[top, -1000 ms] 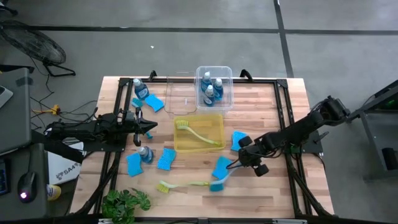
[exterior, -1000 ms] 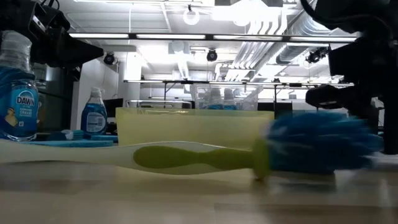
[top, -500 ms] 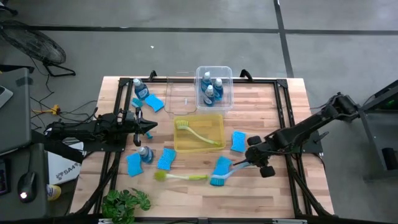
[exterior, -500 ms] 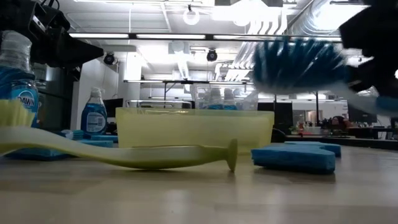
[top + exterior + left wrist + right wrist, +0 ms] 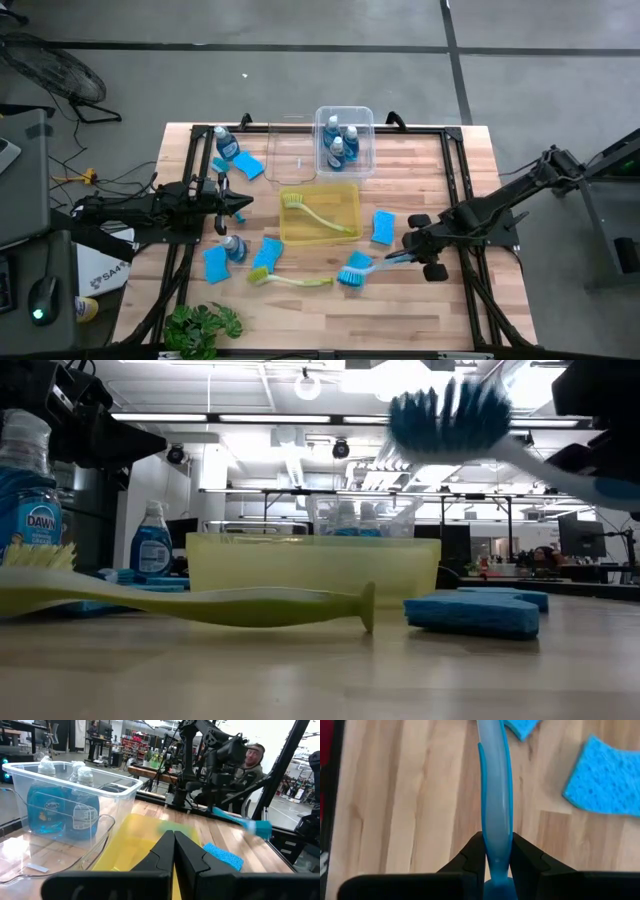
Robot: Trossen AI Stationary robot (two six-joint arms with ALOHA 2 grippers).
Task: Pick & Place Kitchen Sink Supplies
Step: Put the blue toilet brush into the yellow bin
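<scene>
The right gripper (image 5: 496, 851) is pinching the pale blue handle of the blue dish brush (image 5: 357, 268) between its two dark fingers (image 5: 472, 855), narrowly parted around it, and the brush head is hanging in the air above the table (image 5: 440, 310), bristles spread wide in the low view. The right arm is reaching in low from the table's right edge, stretched out long toward the middle. A blue sponge (image 5: 474, 610) is lying flat just beside the yellow bin (image 5: 345, 195), and the yellow-green brush (image 5: 200, 603) is resting on the wood nearer the front edge, its head touching another sponge (image 5: 267, 254).

Over on the left, the left gripper (image 5: 173, 851) is sitting with its fingers pressed together, holding nothing, the arm lying out level over the left edge. Readable writing: "DAWN" is showing on the blue-liquid bottle (image 5: 28, 510) at the left, and again on a bottle (image 5: 46, 805) inside the clear bin (image 5: 366, 115) at the back edge.
</scene>
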